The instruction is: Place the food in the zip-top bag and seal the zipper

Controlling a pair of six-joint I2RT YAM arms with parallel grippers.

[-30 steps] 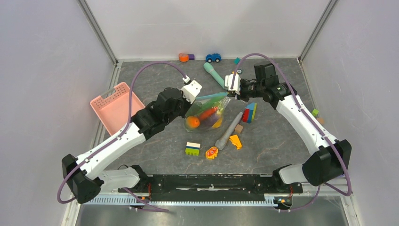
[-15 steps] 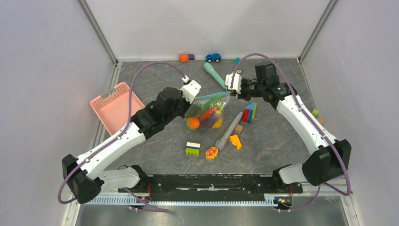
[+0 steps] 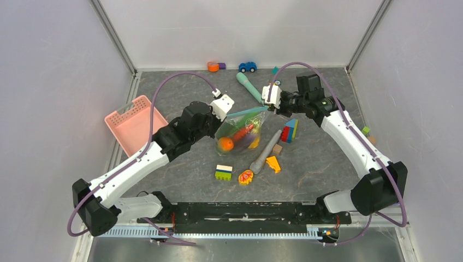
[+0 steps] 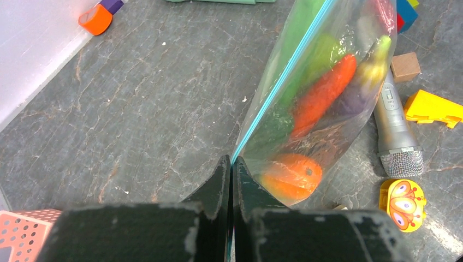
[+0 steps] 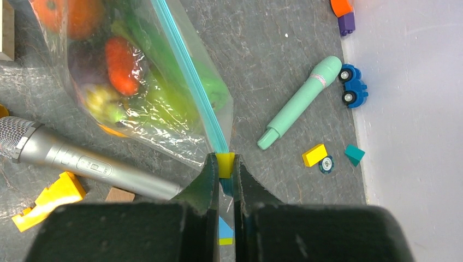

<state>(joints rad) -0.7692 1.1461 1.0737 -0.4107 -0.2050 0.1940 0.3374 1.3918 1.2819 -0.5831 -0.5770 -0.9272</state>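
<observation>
Teal zipper (image 3: 245,111) spans centre-frame, lower left to upper right; left end effector (image 4: 230,166) clamped on one end, right end effector (image 5: 225,166) on the other; food (image 4: 322,93) bagged.

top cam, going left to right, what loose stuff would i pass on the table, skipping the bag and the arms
pink basket → striped block → orange-red oval toy → yellow block → multicoloured block stack → small green piece. Microphone and back-wall toys are loose there too.
</observation>
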